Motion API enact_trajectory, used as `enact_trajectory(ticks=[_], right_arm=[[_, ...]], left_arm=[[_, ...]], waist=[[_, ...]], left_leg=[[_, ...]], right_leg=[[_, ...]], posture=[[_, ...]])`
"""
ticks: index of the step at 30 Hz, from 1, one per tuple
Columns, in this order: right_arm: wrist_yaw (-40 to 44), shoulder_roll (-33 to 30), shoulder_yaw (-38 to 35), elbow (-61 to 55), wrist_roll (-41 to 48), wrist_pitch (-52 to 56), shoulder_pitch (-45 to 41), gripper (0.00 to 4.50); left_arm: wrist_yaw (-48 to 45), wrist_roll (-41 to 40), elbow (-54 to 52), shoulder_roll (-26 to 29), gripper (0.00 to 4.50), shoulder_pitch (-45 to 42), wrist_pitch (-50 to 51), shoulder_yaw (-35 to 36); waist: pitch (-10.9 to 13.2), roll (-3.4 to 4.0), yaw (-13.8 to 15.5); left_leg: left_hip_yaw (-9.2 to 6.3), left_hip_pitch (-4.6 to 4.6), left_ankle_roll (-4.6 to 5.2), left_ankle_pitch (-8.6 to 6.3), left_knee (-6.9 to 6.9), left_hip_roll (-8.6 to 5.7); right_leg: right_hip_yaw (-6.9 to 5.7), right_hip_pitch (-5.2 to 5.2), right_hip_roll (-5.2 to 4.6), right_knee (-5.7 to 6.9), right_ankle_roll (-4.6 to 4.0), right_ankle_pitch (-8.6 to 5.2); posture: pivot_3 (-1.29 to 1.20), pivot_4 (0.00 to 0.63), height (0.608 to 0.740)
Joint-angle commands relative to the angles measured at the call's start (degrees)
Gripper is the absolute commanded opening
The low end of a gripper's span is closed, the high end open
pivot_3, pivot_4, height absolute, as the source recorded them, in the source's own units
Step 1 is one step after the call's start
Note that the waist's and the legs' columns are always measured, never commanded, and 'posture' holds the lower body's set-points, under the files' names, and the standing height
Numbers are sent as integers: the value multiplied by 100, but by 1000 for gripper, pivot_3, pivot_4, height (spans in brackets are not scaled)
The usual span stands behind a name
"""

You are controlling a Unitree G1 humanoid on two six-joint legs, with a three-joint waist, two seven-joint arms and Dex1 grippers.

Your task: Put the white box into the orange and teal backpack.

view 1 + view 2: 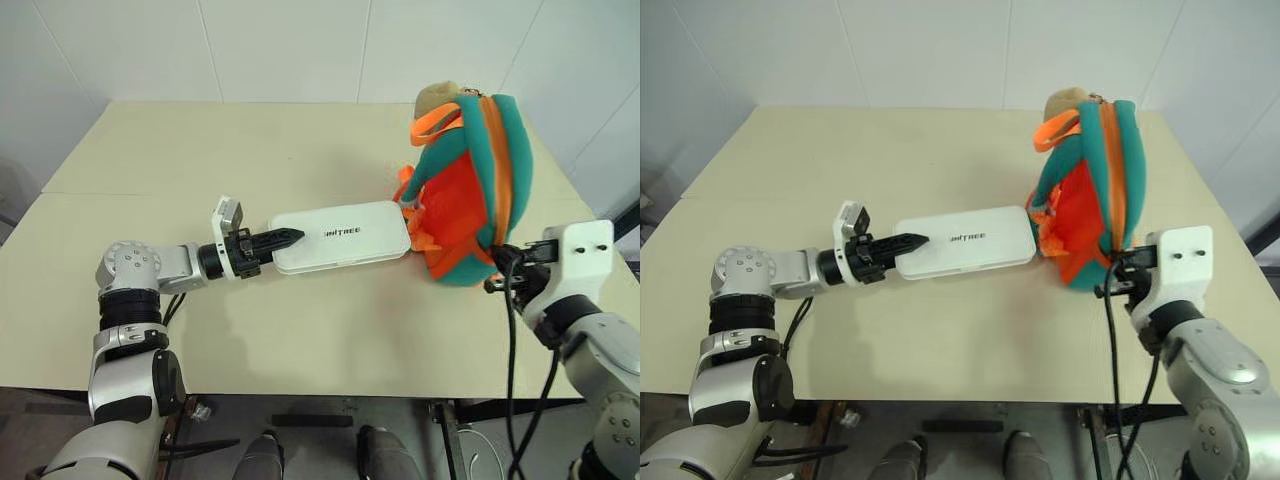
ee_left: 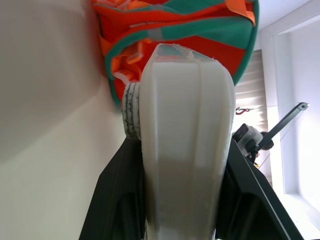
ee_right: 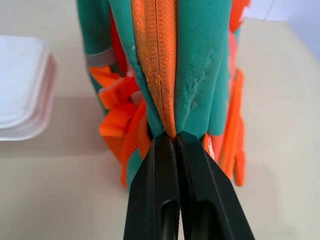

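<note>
One white box [image 1: 342, 237], one orange and teal backpack [image 1: 467, 190] and two grippers make up what I count at the table [image 1: 300, 340].

Nearest the table's front edge I see my two arms. On the left side, the left arm reaches level across the tabletop toward the right, and the left gripper [image 1: 285, 238] clamps the near short end of the white box between its black fingers [image 2: 117, 200]; the jaws stand part-way apart, filled by the box's thickness. At the right side of the table, the right gripper [image 3: 175, 145] points forward and level, its two fingers pressed together on the lower end of the backpack's zipper seam, where the orange tape meets the teal edging.

Farther in, at mid-table, the white box is held level above the table with its lettered face up, its long axis running left to right, and its far short end stops short of the backpack's orange straps. The backpack stands upright toward the table's right edge, rising toward the far right corner, an orange loop at its top.

From the left wrist I see the box edge-on, running straight toward the backpack's orange and teal fabric. From the right wrist I see the pinched seam up close, with a rounded corner of the box just beside the pack; whether the zipper is open I cannot tell.
</note>
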Motion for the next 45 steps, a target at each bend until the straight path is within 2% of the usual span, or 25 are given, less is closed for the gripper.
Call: enact_trajectory(ticks=[1, 14, 18, 28, 32, 35, 39, 41, 45], right_arm=[[283, -365, -348, 11, 58, -108, 146, 0], [782, -1060, -408, 181, 305, 138, 253, 0], [917, -1264, -498, 198, 387, 133, 242, 1085], [1520, -1853, -980, -121, 1015, 837, 383, 4480], [1995, -2089, -1293, -414, 1562, 1494, 444, 4500], [2080, -1834, -1327, -648, 2191, 1851, 223, 4500], [1420, -1003, -941, -661, 2531, 1871, -378, 4500], [922, -409, -565, -594, 2368, 1871, -812, 4500], [115, 337, 83, -187, 1875, 1820, -1538, 4500]], left_arm=[[-255, -29, -35, 63, 1250, -192, -44, 33], [-320, -74, -45, 225, 1250, -113, 268, 350], [-305, -15, -68, 243, 1250, -86, 287, 368], [-374, 78, 21, 184, 1250, -131, 203, 276], [-472, 171, 174, 206, 1250, -224, 90, 217], [-550, 234, 286, 247, 1250, -276, -7, 193], [-577, 287, 386, 268, 1250, -309, -135, 231], [-567, 303, 411, 281, 1250, -304, -190, 278], [-514, 327, 446, 329, 1250, -292, -304, 419]], waist=[[0, 0, 0], [0, 0, -2], [0, -1, 10], [0, -1, 41], [0, -1, 84], [0, -3, 113], [0, -4, 107], [0, -4, 93], [0, -3, 103]], left_leg=[[0, 0, 1, -1, 0, 0], [4, -2, 9, -10, 5, 0], [4, -3, 11, -12, 5, 0], [9, -4, 13, -15, 9, 1], [13, -4, 15, -17, 13, 1], [16, -5, 16, -18, 16, 3], [21, -5, 15, -18, 24, 5], [23, -5, 15, -18, 23, 6], [25, -7, 16, -16, 23, 7]], right_leg=[[0, 1, 0, -2, 0, 0], [0, 5, -2, -18, 2, 1], [-2, 7, -2, -22, 3, 1], [-2, 9, -3, -33, 4, 2], [-3, 9, -3, -38, 3, 2], [-4, 10, -3, -42, 2, 2], [-5, 14, -3, -56, -13, 9], [-4, 14, -3, -64, -32, 9], [-1, 12, -4, -65, -46, 12]], posture=[[0, 150, 740], [0, 150, 740], [0, 150, 740], [0, 150, 740], [0, 150, 740], [0, 150, 740], [0, 150, 740], [0, 150, 740], [0, 150, 740]])
